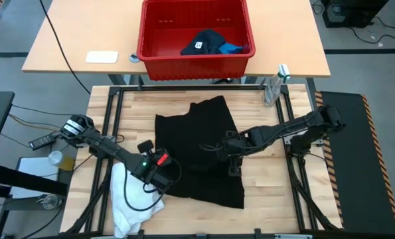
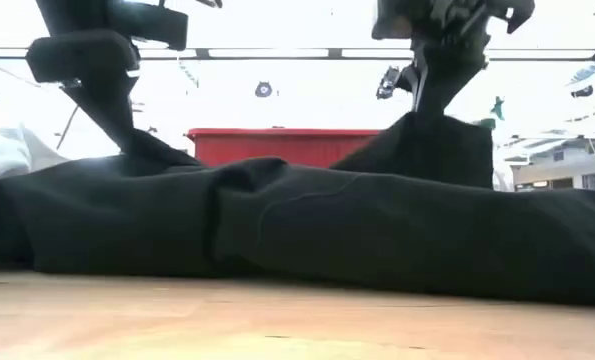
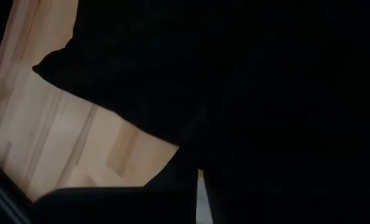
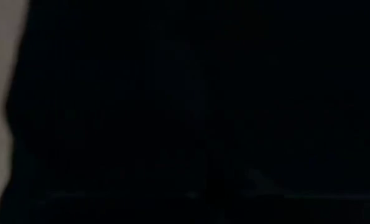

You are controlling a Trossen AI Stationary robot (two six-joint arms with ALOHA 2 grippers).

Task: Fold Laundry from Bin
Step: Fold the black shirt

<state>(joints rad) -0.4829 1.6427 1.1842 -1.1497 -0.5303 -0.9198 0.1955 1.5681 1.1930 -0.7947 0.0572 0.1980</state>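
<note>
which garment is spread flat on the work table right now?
The black garment, spread between both arms. The white one lies bunched at the table's edge; the navy and blue ones sit in the red bin.

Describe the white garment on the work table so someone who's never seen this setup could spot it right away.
Start at the wooden work table, nearer than the red bin. A big black garment lies spread across its middle, and the white garment is crumpled at that cloth's near left corner, beside the left gripper. It is the only pale, bunched cloth on the table; the other is dark and spread out.
</note>
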